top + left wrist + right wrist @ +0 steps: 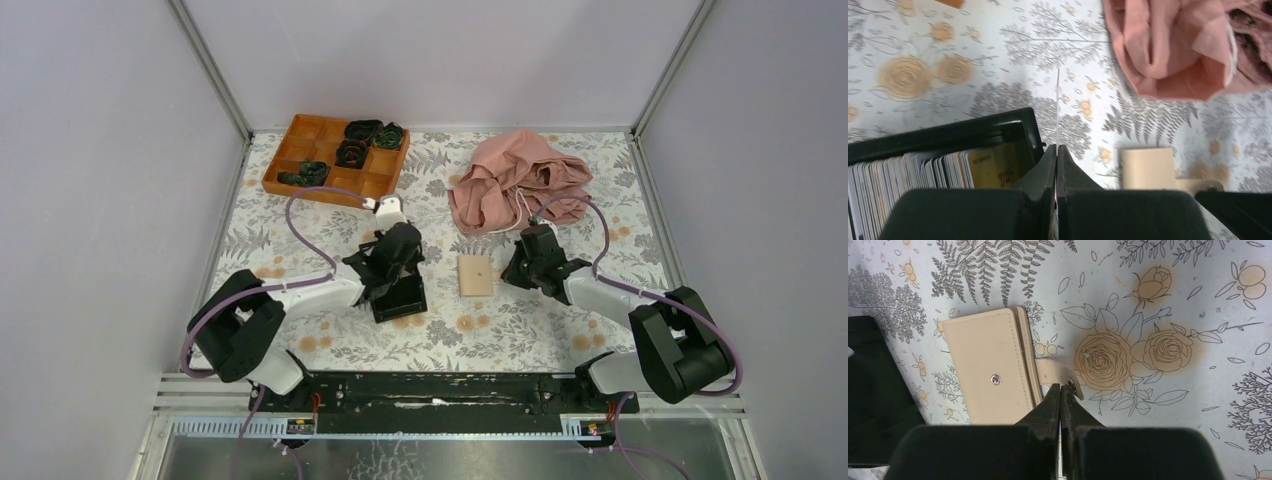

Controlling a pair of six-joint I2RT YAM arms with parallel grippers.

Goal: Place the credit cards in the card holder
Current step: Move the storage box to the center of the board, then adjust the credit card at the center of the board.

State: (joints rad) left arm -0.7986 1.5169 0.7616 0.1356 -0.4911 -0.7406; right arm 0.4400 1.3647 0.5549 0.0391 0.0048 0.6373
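From above, we see the card holder (476, 275) lying folded near the middle of the table (560, 330), between the left gripper (398, 262) and the right gripper (524, 262). The left gripper hangs over the black box (400, 298) just left of the holder. A pink cloth (515, 180) and an orange tray (335, 155) sit along the far edge.

In the left wrist view, the fingers are clenched and a thin pale sliver rises from between them. We take it for one card (1057, 100) seen edge-on, gripped beside the box where the other credit cards (923, 172) stand in a row.

In the right wrist view, the fingers are pressed together, tips at the holder's loose strap (1050, 370); we cannot tell whether they pinch it.

We judge the task barely begun: one card is in hand, none shows in the holder, and the holder is not yet opened.
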